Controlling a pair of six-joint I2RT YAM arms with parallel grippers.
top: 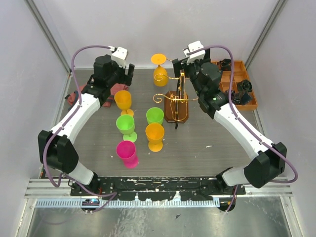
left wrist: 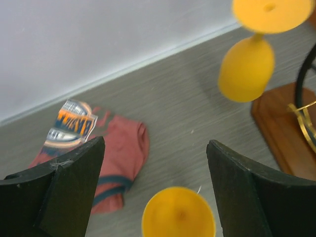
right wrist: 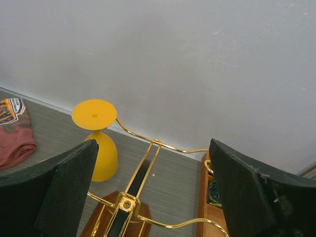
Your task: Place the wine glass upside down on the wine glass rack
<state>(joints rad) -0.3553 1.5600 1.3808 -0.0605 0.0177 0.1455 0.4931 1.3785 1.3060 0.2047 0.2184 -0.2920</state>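
The wine glass (top: pixel 159 70) is opaque yellow-orange. It hangs upside down, its round foot on top and its bowl mouth facing down. Its stem sits in the curled end of an arm of the wine glass rack (top: pixel 176 104). The rack is a stand of thin gold wire on a dark brown rectangular wooden base. It stands upright near the table's far edge, with the glass on its far left side.
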